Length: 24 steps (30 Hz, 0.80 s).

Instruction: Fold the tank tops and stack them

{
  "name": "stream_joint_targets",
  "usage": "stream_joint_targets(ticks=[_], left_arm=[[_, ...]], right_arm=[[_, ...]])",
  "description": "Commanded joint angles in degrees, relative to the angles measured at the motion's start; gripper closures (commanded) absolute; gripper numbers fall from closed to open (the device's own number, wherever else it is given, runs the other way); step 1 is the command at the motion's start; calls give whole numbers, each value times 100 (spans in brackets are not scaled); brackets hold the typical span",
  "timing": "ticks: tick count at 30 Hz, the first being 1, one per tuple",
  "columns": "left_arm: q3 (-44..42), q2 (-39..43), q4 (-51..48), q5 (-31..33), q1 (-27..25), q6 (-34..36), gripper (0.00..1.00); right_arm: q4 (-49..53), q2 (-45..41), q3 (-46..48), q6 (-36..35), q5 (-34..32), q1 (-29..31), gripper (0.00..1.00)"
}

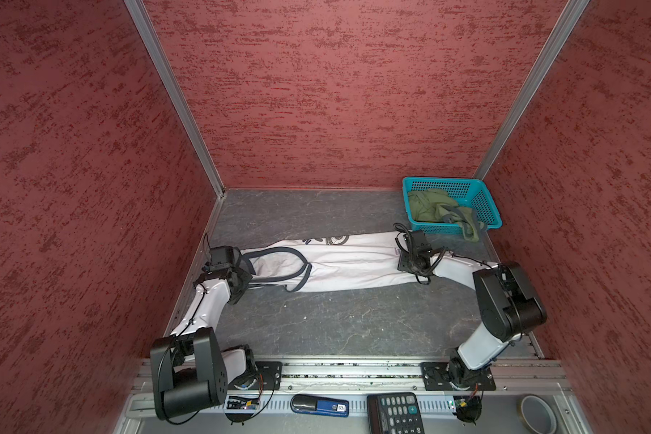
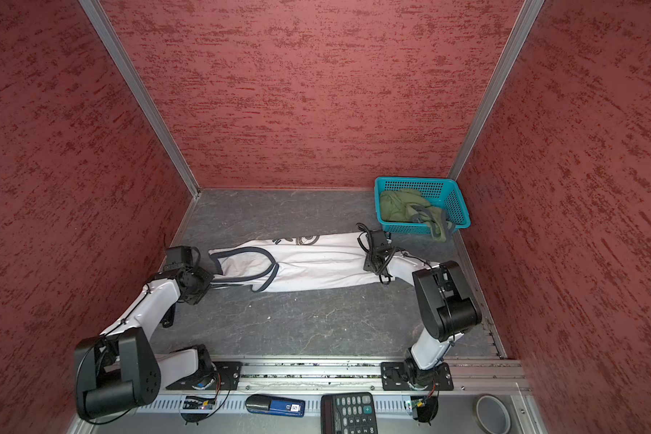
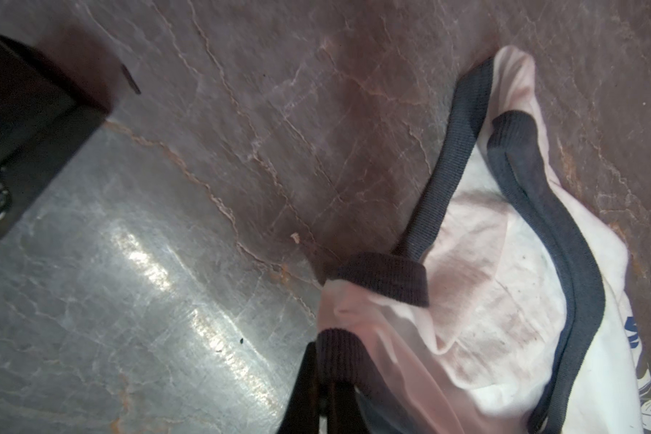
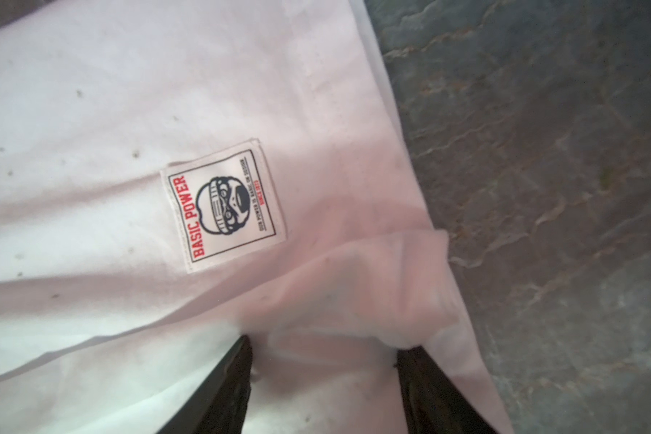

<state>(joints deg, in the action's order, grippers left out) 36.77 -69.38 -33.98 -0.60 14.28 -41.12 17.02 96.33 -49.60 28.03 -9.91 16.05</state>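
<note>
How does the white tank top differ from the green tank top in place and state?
The white tank top lies stretched out on the table; the green tank top sits crumpled in the basket. The white tank top has dark trim, the green tank top grey trim. The left end effector grips the white tank top's strap; nothing touches the green tank top. Neither is stacked yet.

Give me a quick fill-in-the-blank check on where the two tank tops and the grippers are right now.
1. The green tank top lies bunched in the ___.
2. The left gripper is shut on a ___ of the white tank top.
3. The white tank top lies stretched across the ___, its hem end at the right gripper.
Missing: basket; strap; table.
</note>
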Motion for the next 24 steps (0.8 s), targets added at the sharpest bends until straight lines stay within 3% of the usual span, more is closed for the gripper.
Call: stream_joint_targets(ticks=[1, 9, 17, 22, 24], left_arm=[[171, -163, 15, -30, 170, 254, 91], [321, -419, 82, 60, 338, 411, 86], [655, -590, -139, -29, 22, 761, 58], [537, -142, -503, 295, -333, 618, 36], [401, 53, -561, 266, -330, 556, 33]], right_arm=[[320, 169, 9, -3, -384, -94, 37], [347, 119, -101, -76, -433, -96, 37], [250, 43, -100, -138, -153, -91, 37], [241, 65, -103, -140, -116, -97, 37], [227, 70, -97, -138, -110, -93, 37]])
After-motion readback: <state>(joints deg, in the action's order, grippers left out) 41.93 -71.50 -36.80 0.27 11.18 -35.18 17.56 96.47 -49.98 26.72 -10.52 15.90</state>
